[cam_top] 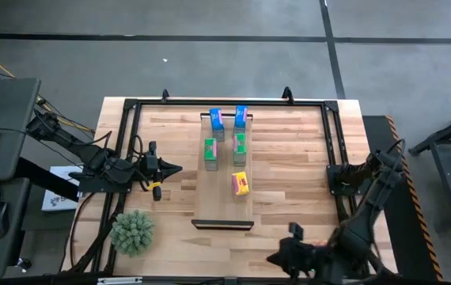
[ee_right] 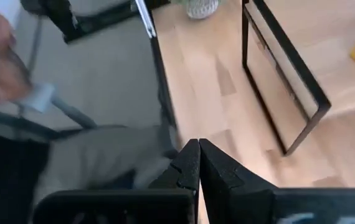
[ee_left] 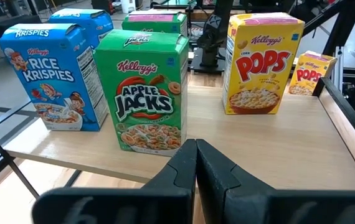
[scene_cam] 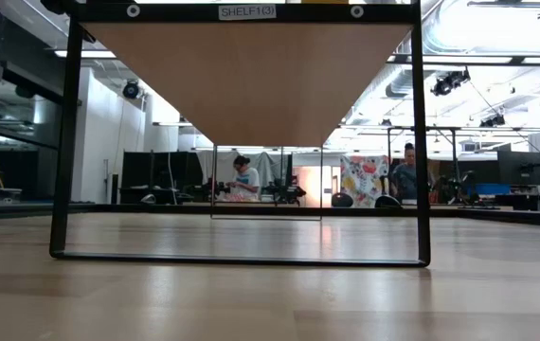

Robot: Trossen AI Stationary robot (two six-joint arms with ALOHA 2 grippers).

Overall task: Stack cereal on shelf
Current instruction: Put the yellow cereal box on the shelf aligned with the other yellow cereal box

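The shelf (cam_top: 224, 212) is a pale board on a black frame (scene_cam: 242, 258), raised above the table. Five cereal boxes stand upright on it: two blue (cam_top: 217, 120) (cam_top: 240, 117), two green (cam_top: 210, 150) (cam_top: 240, 146), one yellow (cam_top: 240, 184). The left wrist view shows blue Rice Krispies (ee_left: 48, 74), green Apple Jacks (ee_left: 145, 93), yellow Pops (ee_left: 263, 62), and a second, smaller-looking Pops box (ee_left: 311, 73) farther off. My left gripper (cam_top: 178, 168) (ee_left: 196, 168) is shut, left of the shelf, pointing at the boxes. My right gripper (cam_top: 273, 257) (ee_right: 198, 168) is shut at the table's near edge.
A spiky green plant (cam_top: 133, 231) (ee_right: 201, 7) stands at the near left corner. A black rail frame (cam_top: 327, 142) runs around the tabletop. The board's near end (cam_top: 224, 207) is bare. People sit in the room behind (scene_cam: 244, 178); what looks like a hand (ee_right: 0, 37) shows off the table.
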